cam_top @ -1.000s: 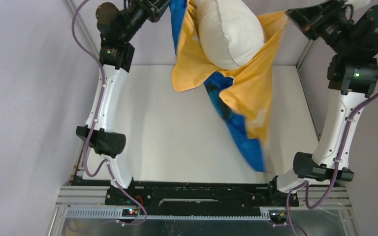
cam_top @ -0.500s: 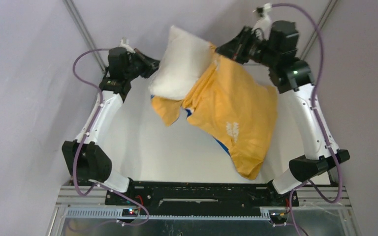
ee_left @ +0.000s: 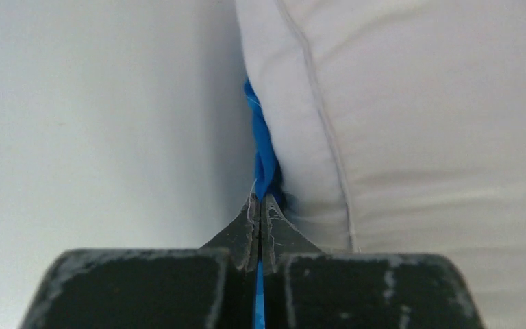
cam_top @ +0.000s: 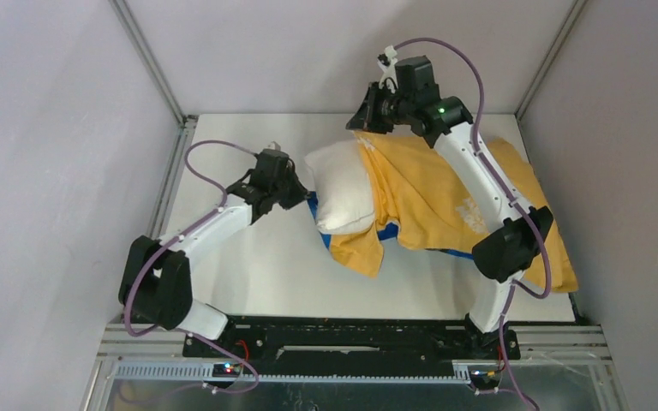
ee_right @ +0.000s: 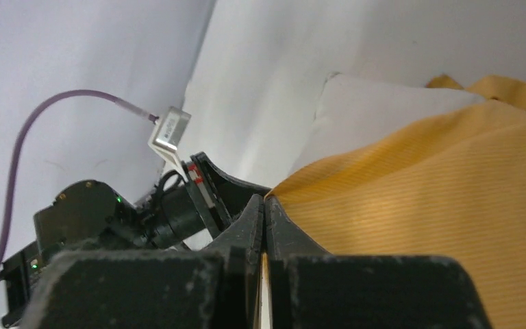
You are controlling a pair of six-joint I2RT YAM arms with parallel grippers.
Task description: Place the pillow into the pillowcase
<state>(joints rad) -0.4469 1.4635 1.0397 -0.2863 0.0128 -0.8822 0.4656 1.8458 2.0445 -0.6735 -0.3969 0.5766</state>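
No text, number or brand can be read in any view. From the overhead camera, the orange-yellow face of the pillowcase point(cam_top: 424, 193) carries a small white print point(cam_top: 471, 216), too small and creased to make out as letters. In the right wrist view, a pale wrist camera at the end of a purple cable point(ee_right: 41, 130) shows no legible marking.
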